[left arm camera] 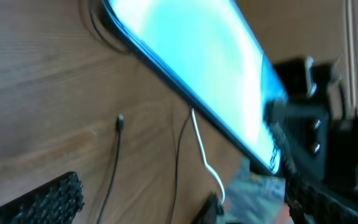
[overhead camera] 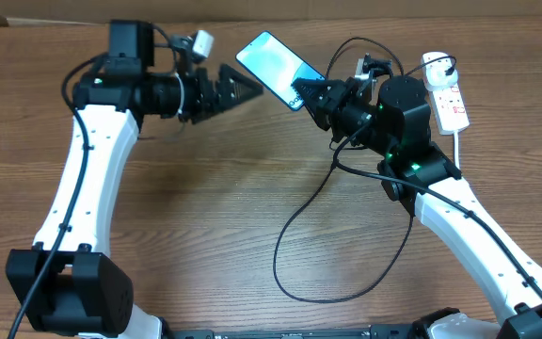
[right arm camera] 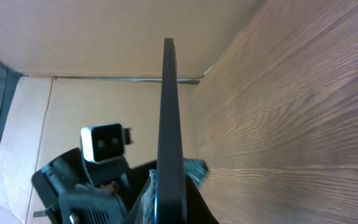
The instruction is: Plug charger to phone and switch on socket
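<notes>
Both arms share one build: long white shells set between black joint housings. The left arm [overhead camera: 85,174] ends in a chunky black base [overhead camera: 69,287]; the right arm [overhead camera: 483,235] has the same white-and-black scheme. A thin black cable [overhead camera: 59,221] runs along the white link. Small green lights [overhead camera: 412,169] glow on the dark housings. The left wrist carries a pale camera box [overhead camera: 199,42] with two round lenses. The left tool [overhead camera: 243,87] is black, its pads [left arm camera: 48,199] studded with fine bumps. The right tool [overhead camera: 310,94] is black too.
</notes>
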You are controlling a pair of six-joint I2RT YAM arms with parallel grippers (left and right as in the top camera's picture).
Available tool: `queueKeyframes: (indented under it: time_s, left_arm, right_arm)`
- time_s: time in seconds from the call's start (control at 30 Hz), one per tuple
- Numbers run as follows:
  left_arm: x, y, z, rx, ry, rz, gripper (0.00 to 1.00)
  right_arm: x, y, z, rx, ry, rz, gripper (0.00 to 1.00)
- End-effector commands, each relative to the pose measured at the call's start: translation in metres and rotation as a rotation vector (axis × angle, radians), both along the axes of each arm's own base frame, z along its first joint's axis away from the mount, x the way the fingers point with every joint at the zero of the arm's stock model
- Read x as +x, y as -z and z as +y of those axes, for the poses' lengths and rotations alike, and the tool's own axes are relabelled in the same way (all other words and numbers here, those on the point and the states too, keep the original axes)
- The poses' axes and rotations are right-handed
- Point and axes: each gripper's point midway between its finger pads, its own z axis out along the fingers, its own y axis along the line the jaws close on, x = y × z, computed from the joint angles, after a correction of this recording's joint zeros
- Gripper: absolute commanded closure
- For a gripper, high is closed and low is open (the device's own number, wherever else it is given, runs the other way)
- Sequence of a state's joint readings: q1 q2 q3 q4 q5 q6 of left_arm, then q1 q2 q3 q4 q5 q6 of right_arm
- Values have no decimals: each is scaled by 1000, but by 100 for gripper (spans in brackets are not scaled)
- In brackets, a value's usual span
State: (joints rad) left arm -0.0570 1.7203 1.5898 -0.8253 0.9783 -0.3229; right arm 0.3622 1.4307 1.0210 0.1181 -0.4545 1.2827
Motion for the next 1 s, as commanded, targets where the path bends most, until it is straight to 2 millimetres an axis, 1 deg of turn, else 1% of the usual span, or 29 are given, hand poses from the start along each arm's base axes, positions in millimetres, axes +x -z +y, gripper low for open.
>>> queueKeyframes:
  time_s: [0.0, 0.03, 0.1, 0.2, 0.33, 0.43, 0.47, 0.5, 0.6, 0.67, 0.73, 0.87, 0.93, 0.97]
  left_arm:
    - [16, -5, 23, -43, -135, 79, 0]
    - [20, -7, 24, -62, -148, 87, 0]
    - [26, -14, 18, -112, -129, 70, 0]
    - [33, -21, -2, -172, -87, 31, 0]
    - [48, -27, -22, -263, -142, 65, 0]
    - [54, -29, -35, -322, -174, 83, 0]
    - [56, -26, -38, -337, -196, 107, 0]
    - [58, -17, -42, -349, -243, 162, 0]
    - [60, 4, -44, -354, -328, 256, 0]
    - [61, 8, -43, -365, -341, 265, 0]
    - [63, 5, -44, -392, -337, 241, 0]
    - [68, -9, -44, -443, -350, 210, 0]
    - [69, -9, -45, -451, -358, 225, 1]
    - [69, -8, -46, -456, -362, 238, 3]
  right_arm:
    - [5, -12, -8, 6, 36, -30, 96]
    - [6, -12, -9, 5, 44, -30, 96]
    - [8, -13, -11, 10, 61, -27, 96]
    - [11, -14, -14, 33, 91, -9, 96]
    - [15, -13, -17, 47, 128, 9, 96]
    - [18, -21, -19, 66, 147, -16, 96]
    - [18, -25, -19, 74, 146, -32, 96]
    - [19, -32, -18, 87, 146, -60, 96]
    - [22, -39, -20, 113, 166, -71, 96]
    - [23, -39, -22, 114, 174, -72, 96]
    - [23, -37, -22, 110, 175, -66, 96]
    - [22, -33, -21, 103, 175, -50, 96]
    - [22, -34, -20, 104, 173, -51, 96]
    - [21, -33, -19, 104, 170, -50, 96]
